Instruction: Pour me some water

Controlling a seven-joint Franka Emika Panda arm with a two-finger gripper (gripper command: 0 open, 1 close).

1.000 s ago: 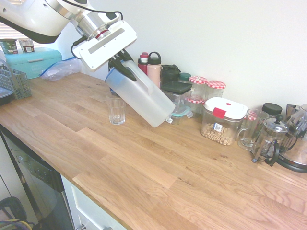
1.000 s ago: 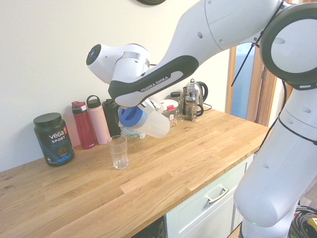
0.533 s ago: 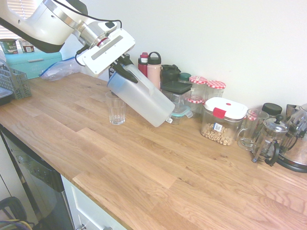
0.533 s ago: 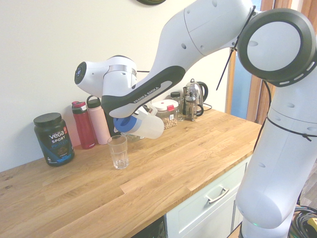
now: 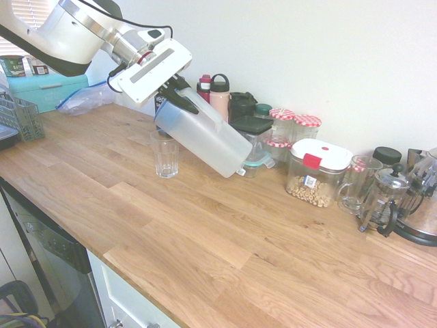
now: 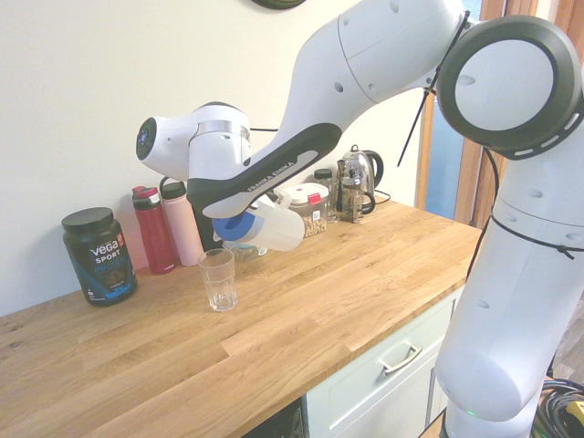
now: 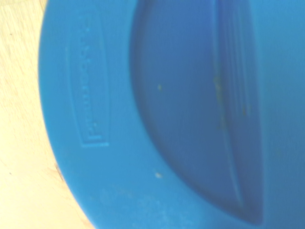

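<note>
One tilted pitcher (image 5: 205,137) hangs clamped in the gripper (image 5: 172,92).

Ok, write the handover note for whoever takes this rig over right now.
Claw: shut on the pitcher's handle.
Pitcher: white, blue lid, held in the air and tilted steeply, lid end just above the glass.
Glass: upright on the wooden counter, looks empty; no stream of water shows.
Done: pitcher picked up, brought to the glass, tipped.
Left: pour the water, right the pitcher, set it down.
</note>
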